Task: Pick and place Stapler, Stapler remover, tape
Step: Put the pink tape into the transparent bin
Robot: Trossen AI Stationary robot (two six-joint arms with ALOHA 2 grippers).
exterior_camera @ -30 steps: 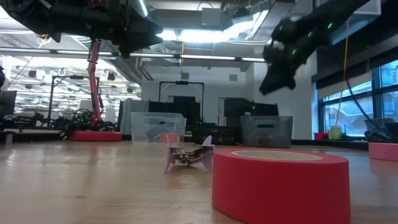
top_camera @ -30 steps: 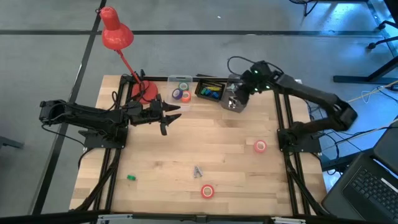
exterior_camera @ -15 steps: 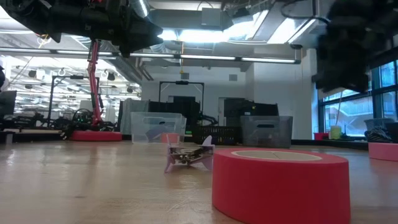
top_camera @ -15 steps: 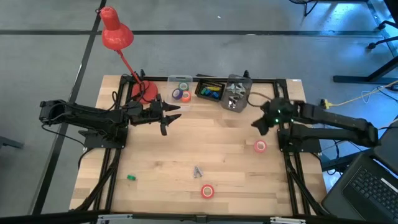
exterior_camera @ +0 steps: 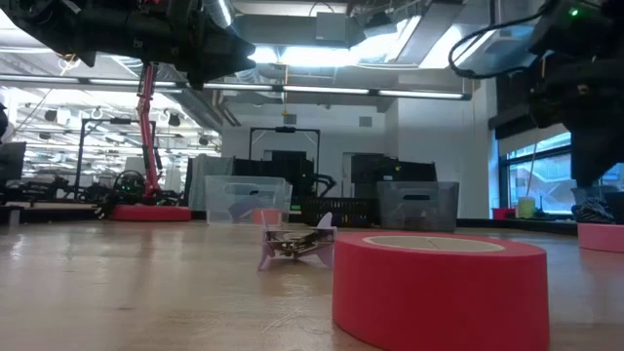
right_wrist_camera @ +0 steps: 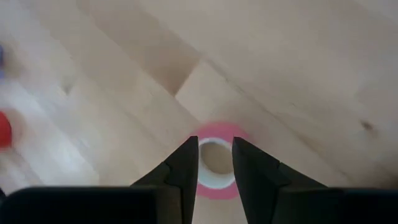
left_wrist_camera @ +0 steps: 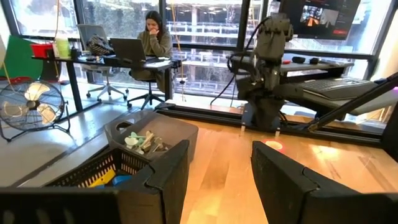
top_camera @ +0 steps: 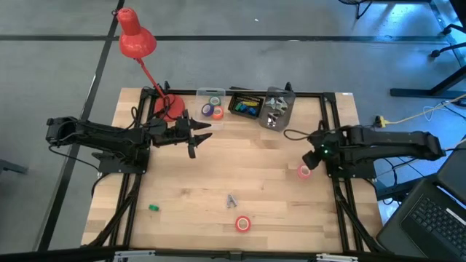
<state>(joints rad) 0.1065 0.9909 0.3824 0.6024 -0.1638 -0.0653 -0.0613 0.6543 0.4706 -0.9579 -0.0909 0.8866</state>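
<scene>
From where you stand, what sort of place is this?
Probably a robotics lab or workshop inside an office: two robot arms are mounted at a wooden table, a person works at a laptop by big windows, and more robot equipment stands behind.

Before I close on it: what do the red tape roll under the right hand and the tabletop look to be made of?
The tape roll looks like matte paper-type tape on a pale core, judging by its dull red-pink band; it could be vinyl. The tabletop looks like light wood planks, with visible grain, seams and a low sheen. The right hand hovers open above the roll.
</scene>
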